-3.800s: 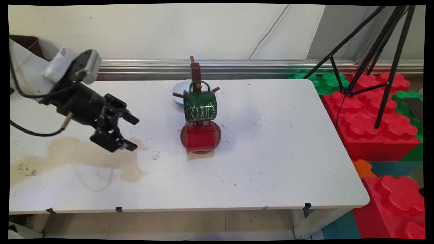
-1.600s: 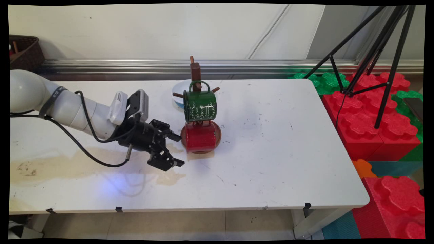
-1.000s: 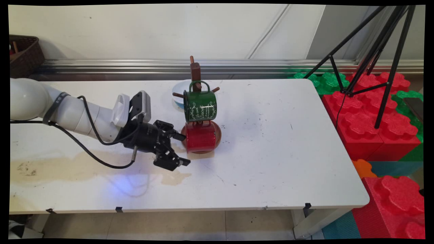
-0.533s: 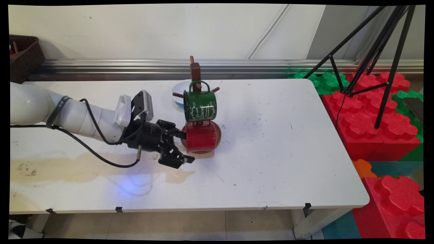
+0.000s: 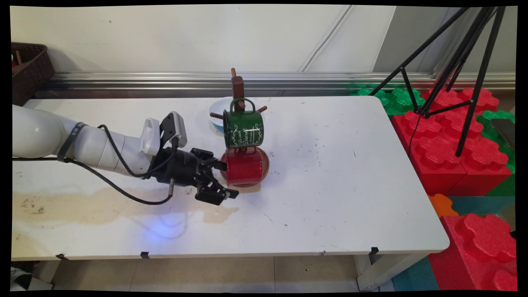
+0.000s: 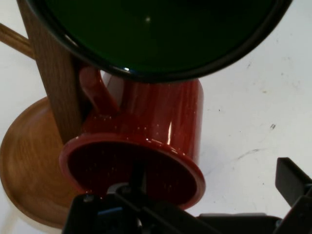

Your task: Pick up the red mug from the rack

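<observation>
The end effector (image 5: 225, 178) is spread wide at the open rim of the red mug (image 5: 244, 166), one finger inside the mouth and the other outside, holding nothing. The mug hangs on the wooden mug tree (image 5: 238, 88), below the green mug (image 5: 243, 128), not yet gripped or lifted.

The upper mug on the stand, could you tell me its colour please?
Dark green with pale lettering, clearest in the main view.

Black tripod (image 5: 462, 62), wicker basket (image 5: 27, 66), perhaps foam blocks (image 5: 453, 156).
</observation>
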`<move>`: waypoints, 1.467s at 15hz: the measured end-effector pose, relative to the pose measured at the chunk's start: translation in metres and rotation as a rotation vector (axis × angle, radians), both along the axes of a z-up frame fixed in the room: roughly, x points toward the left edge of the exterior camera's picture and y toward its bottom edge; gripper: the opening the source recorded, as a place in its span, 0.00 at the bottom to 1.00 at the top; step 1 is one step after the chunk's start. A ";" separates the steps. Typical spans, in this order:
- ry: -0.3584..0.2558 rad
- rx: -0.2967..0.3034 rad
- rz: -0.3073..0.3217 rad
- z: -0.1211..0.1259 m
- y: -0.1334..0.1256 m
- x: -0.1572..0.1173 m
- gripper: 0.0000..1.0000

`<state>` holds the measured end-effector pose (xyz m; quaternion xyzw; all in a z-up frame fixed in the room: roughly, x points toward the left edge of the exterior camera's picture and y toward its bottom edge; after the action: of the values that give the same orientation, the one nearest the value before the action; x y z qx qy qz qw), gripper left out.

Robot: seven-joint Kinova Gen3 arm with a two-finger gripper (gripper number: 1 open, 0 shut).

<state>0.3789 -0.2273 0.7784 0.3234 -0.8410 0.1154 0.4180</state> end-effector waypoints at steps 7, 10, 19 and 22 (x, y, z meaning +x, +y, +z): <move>0.023 0.007 0.015 -0.004 0.002 0.000 1.00; 0.030 0.009 0.019 -0.005 0.003 0.001 1.00; 0.046 0.007 0.028 -0.007 0.003 0.002 1.00; 0.053 0.005 0.031 -0.007 0.002 0.002 1.00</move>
<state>0.3810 -0.2250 0.7715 0.3406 -0.8247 0.1110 0.4376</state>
